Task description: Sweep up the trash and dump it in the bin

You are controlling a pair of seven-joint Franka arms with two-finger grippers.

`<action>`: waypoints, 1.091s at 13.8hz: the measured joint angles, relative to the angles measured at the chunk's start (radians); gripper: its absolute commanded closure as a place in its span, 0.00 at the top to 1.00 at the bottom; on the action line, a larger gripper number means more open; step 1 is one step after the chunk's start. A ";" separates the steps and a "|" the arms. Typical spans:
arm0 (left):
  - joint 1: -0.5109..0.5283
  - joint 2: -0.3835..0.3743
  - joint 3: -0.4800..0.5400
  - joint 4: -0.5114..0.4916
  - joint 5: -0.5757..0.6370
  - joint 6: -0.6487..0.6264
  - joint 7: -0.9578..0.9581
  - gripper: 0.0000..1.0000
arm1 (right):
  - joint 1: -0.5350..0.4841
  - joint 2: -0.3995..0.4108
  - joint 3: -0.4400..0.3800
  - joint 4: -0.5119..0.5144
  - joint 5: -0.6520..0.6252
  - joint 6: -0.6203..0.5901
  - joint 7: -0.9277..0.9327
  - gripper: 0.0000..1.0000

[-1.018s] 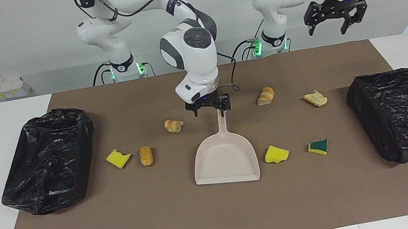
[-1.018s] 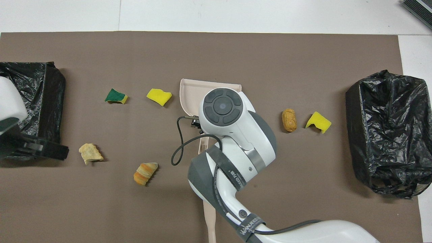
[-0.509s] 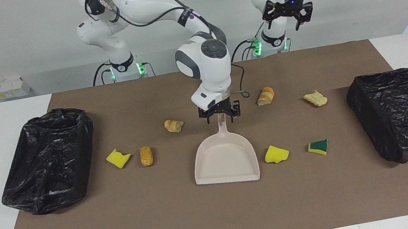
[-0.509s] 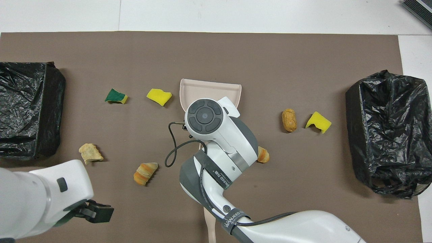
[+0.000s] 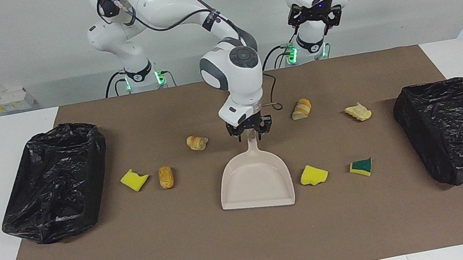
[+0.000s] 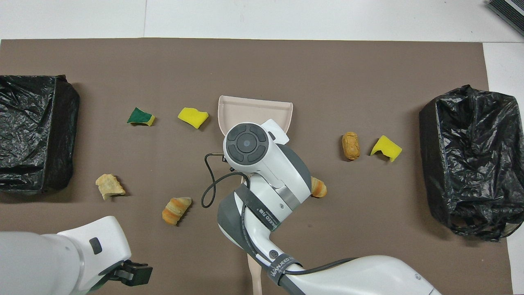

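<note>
R gripper point(image 5: 250, 133) straddles flat beige plastic dustpan point(image 5: 256, 182) handle, grip unclear, prob. to grab it for sweeping; L gripper point(image 5: 313, 17) moves down and inward over the mat, fingers spread.

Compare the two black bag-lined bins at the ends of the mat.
The bin at the right arm's end has a loose, rumpled bag bunched up around its rim; the bin at the left arm's end has its bag stretched flatter, so it looks boxier with squarer corners. Both are lined in glossy black plastic, sit half on the brown mat, and no trash shows in either.
</note>
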 measured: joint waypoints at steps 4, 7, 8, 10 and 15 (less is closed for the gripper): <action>-0.010 -0.003 -0.023 -0.046 -0.018 0.037 -0.067 1.00 | 0.007 -0.005 0.013 -0.016 0.000 -0.002 -0.040 0.00; -0.024 -0.006 -0.028 -0.061 -0.019 0.058 -0.093 1.00 | 0.010 -0.011 0.014 -0.020 0.000 -0.003 -0.112 0.00; -0.030 -0.006 -0.028 -0.068 -0.019 0.069 -0.095 1.00 | 0.010 -0.012 0.015 -0.020 0.000 -0.004 -0.121 0.00; -0.043 -0.006 -0.029 -0.082 -0.020 0.100 -0.113 1.00 | 0.009 -0.013 0.014 -0.020 0.000 -0.004 -0.126 0.00; -0.090 -0.006 -0.029 -0.113 -0.064 0.155 -0.168 1.00 | -0.105 -0.084 0.008 -0.019 -0.005 -0.030 -0.425 0.00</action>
